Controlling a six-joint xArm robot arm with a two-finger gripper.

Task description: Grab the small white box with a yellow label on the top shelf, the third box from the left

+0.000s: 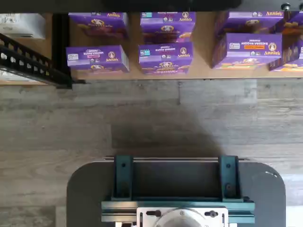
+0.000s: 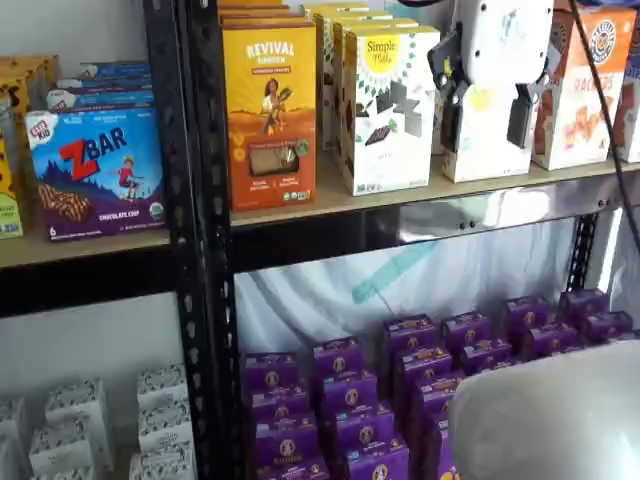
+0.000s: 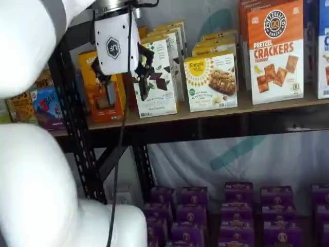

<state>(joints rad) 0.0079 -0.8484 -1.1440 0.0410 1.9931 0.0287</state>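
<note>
The small white box (image 3: 211, 82), with a yellow round logo and a pale food picture, stands on the top shelf (image 3: 288, 107) between a taller white box and an orange cracker box. In a shelf view only a strip of it (image 2: 487, 158) shows between the fingers, above the shelf board (image 2: 330, 205). My gripper (image 2: 485, 138) hangs in front of the shelf, open and empty, with a plain gap between its black fingers. In a shelf view the gripper (image 3: 122, 82) lines up left of the box, before the taller boxes. The wrist view shows neither box nor gripper.
A taller white Simple Mills box (image 2: 390, 110) and an orange Revival box (image 2: 270, 115) stand left of the target, a pretzel cracker box (image 3: 275, 51) right. A black upright (image 2: 195, 200) divides the shelves. Purple Annie's boxes (image 1: 165, 56) fill the bottom shelf. My white arm (image 3: 31, 180) fills the left.
</note>
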